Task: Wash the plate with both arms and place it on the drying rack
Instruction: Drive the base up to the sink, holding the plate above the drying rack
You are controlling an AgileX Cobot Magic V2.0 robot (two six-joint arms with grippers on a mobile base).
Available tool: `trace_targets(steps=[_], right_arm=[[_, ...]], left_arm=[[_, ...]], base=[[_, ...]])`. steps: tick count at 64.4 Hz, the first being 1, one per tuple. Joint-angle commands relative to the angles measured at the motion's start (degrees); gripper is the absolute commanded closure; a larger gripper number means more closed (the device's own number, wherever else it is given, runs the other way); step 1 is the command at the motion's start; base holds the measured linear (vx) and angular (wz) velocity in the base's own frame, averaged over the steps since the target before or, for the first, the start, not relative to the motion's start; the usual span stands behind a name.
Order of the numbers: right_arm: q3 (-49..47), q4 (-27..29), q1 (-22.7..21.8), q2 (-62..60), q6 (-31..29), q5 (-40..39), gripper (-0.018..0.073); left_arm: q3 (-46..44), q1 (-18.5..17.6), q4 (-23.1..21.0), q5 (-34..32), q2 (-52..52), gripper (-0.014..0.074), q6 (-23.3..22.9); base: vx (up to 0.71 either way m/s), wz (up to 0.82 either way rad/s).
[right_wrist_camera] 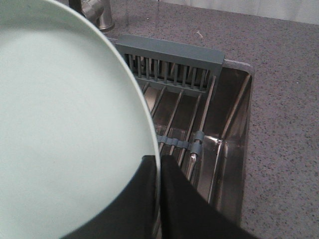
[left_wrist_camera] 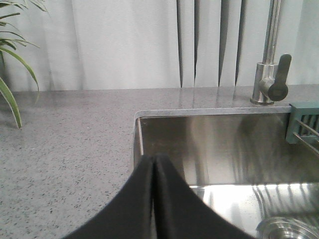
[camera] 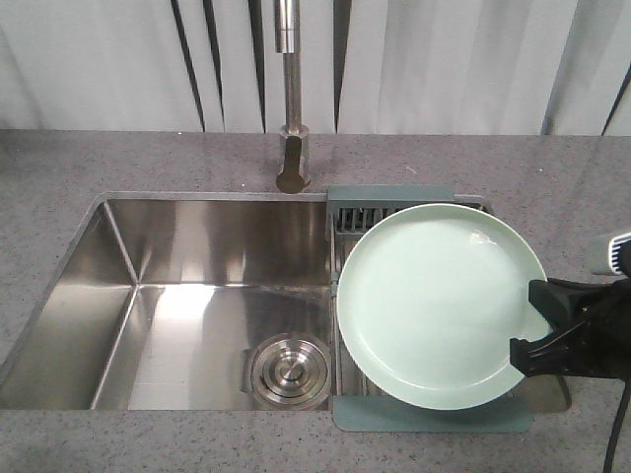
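The pale mint-green plate [camera: 439, 305] is held over the drying rack [camera: 394, 197] at the sink's right end, tilted up toward the camera. My right gripper [camera: 537, 320] is shut on the plate's right rim; in the right wrist view its jaws [right_wrist_camera: 159, 167] pinch the rim of the plate [right_wrist_camera: 65, 124], with the rack's steel rods and grey-blue slotted compartment [right_wrist_camera: 169, 57] behind. My left gripper [left_wrist_camera: 154, 164] is shut and empty, hovering at the sink's left rim; it does not show in the front view.
A steel sink [camera: 197, 296] with a round drain [camera: 289, 370] lies left of the rack. A tall steel faucet [camera: 291, 99] stands behind it. Grey speckled countertop [camera: 99, 163] surrounds the sink. Plant leaves [left_wrist_camera: 10, 74] are far left.
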Motion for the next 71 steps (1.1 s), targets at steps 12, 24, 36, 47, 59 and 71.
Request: trace_targets(steps=[12,24,36,47,59,71], right_arm=[[-1.7,0.0,-0.2,-0.6,-0.2,-4.2,0.0567],[-1.7,0.0,-0.2,-0.6,-0.2,-4.2,0.0567],[-1.7,0.0,-0.2,-0.6,-0.2,-4.2,0.0567],[-1.7,0.0,-0.2,-0.6,-0.2,-4.3,0.0567],[-1.7,0.0,-0.2,-0.6,-0.2,-4.3,0.0567],[-1.7,0.0,-0.2,-0.6,-0.2,-4.3,0.0567]], left_arm=[[0.9,0.1,-0.1,-4.1,-0.9,0.0602,0.0],[0.9,0.1,-0.1,-4.1,-0.9,0.0602,0.0],[0.9,0.1,-0.1,-4.1,-0.9,0.0602,0.0],[0.9,0.1,-0.1,-4.1,-0.9,0.0602,0.0],[0.9,0.1,-0.1,-4.1,-0.9,0.0602,0.0],[0.9,0.1,-0.1,-4.1,-0.9,0.0602,0.0]], base=[[0.01,-0.1],[0.01,-0.05],[0.0,-0.01],[0.0,0.0],[0.0,0.01],[0.0,0.0]])
